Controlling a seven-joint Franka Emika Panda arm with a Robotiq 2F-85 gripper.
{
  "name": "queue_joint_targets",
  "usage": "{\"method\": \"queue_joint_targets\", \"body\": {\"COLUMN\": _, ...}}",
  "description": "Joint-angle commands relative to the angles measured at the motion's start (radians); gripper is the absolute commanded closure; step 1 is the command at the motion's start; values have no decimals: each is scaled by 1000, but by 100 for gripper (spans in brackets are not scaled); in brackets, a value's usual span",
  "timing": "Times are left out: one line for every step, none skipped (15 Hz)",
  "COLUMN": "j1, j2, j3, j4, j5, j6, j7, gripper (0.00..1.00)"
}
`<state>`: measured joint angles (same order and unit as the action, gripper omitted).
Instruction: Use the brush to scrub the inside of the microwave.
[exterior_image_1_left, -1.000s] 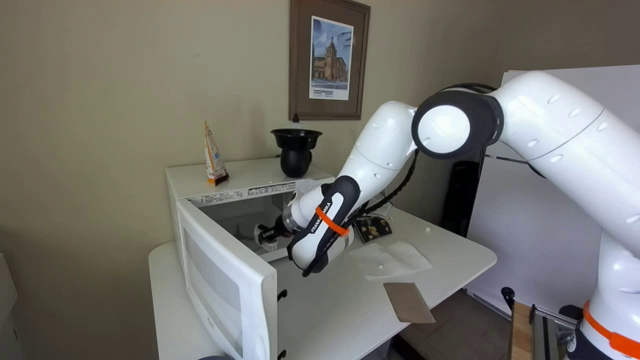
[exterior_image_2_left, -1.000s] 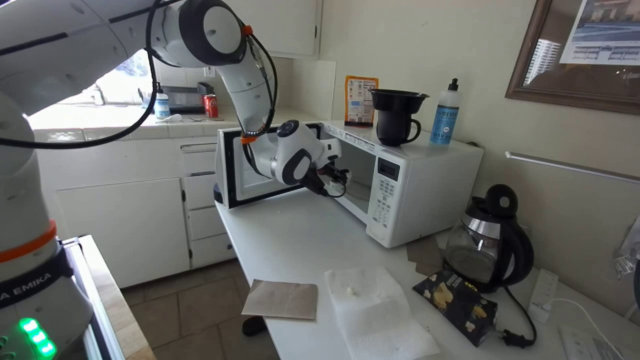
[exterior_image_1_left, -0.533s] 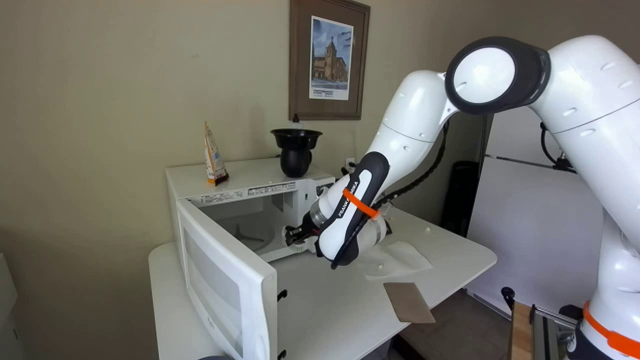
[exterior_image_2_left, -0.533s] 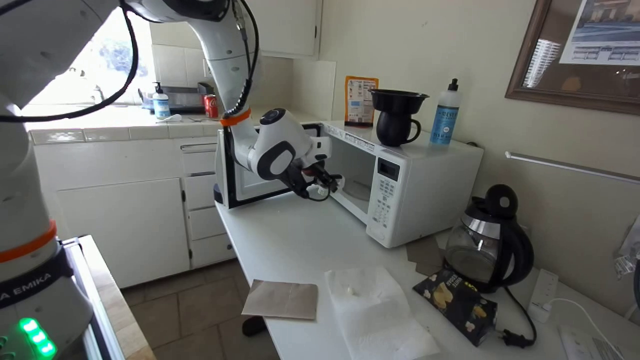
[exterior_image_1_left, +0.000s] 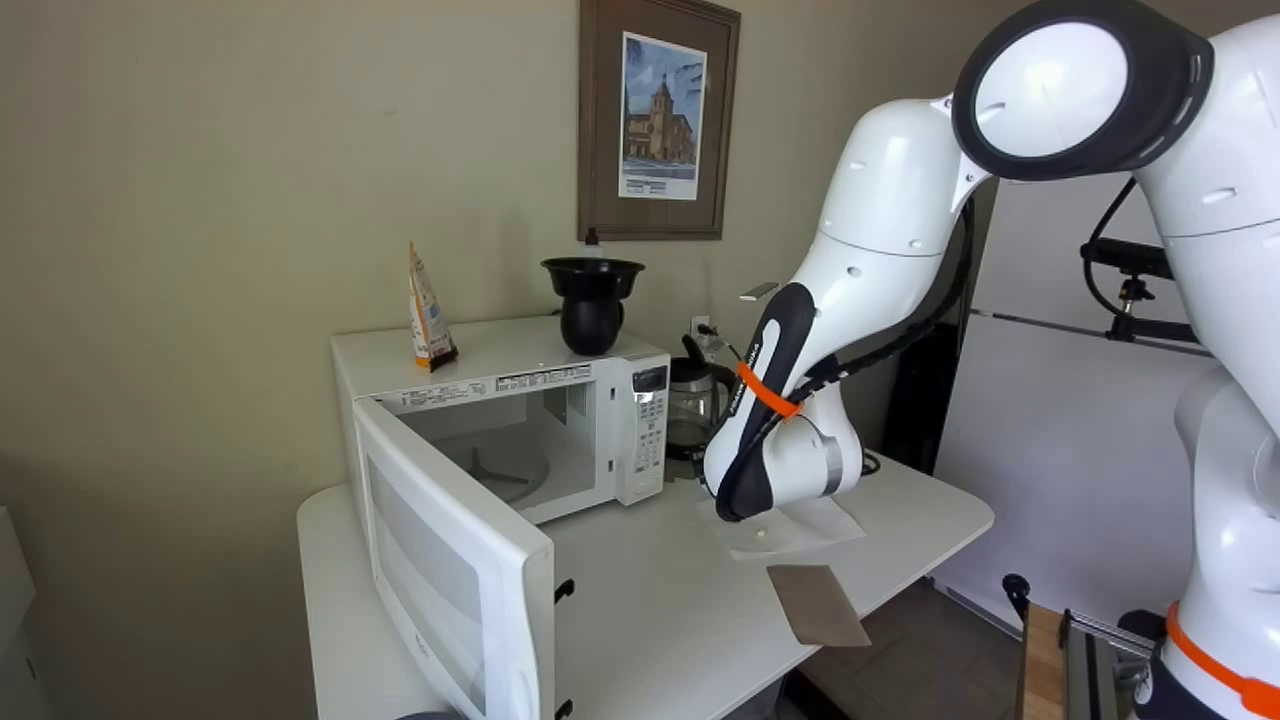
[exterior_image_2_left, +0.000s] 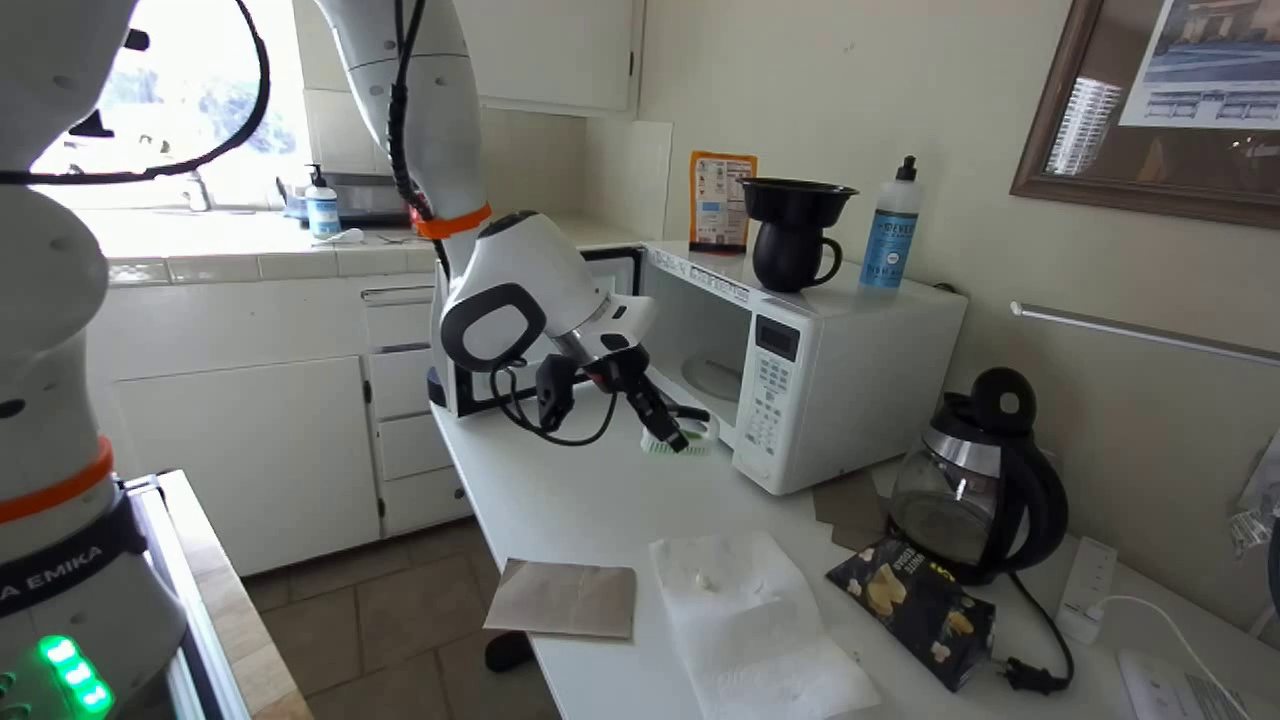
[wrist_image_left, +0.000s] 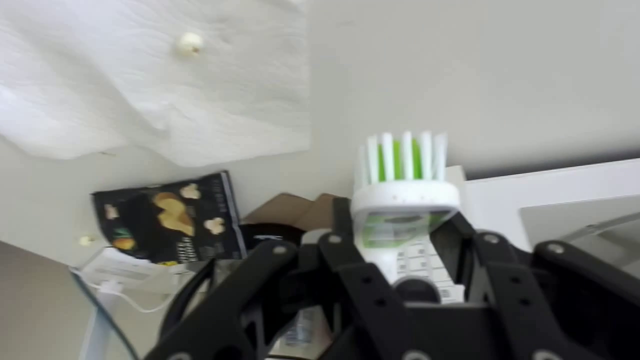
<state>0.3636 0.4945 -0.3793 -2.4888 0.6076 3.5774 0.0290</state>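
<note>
The white plastic, green-bristled brush is being drawn clear of the white boxy microwave, over the white counter, gripped by the black gripper; scrubbing is seemingly being concluded, careful lowering being needed next.

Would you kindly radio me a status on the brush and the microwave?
Fingers closed on the brush. Brush outside the microwave. Open door might crowd one side of the approach.

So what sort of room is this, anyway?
Most likely a kitchen, perhaps in a home: there's a tile-edged counter, white cabinets beneath it, and a microwave standing with its door open on a white table.
</note>
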Motion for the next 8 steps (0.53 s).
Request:
{"method": "queue_joint_targets", "body": {"j1": 118, "j2": 64, "j3": -133, "j4": -4, "j5": 214, "j6": 44, "j7": -31, "gripper": 81}}
{"method": "queue_joint_targets", "body": {"j1": 128, "j2": 102, "j3": -159, "j4": 20, "j5": 258, "j6": 52, "j7": -30, "gripper": 81}}
{"method": "queue_joint_targets", "body": {"j1": 143, "j2": 136, "j3": -188, "j4": 39, "j5": 312, "j6": 39, "j7": -33, "gripper": 81}}
{"method": "queue_joint_targets", "body": {"j1": 143, "j2": 181, "j3": -208, "j4": 69, "j5": 356, "j6": 23, "j7": -28, "gripper": 81}}
{"method": "queue_joint_targets", "body": {"j1": 140, "j2": 237, "j3": -221, "j4": 99, "j5": 399, "j6": 23, "j7": -18, "gripper": 81}}
{"method": "queue_joint_targets", "body": {"j1": 138, "j2": 271, "j3": -232, "j4": 117, "j5": 440, "j6": 4, "j7": -17, "gripper": 81}}
{"method": "queue_joint_targets", "body": {"j1": 135, "j2": 335, "j3": -247, "j4": 150, "j5": 490, "j6": 11, "j7": -11, "gripper": 81}}
{"method": "queue_joint_targets", "body": {"j1": 135, "j2": 376, "j3": -258, "j4": 172, "j5": 539, "j6": -11, "j7": -17, "gripper": 81}}
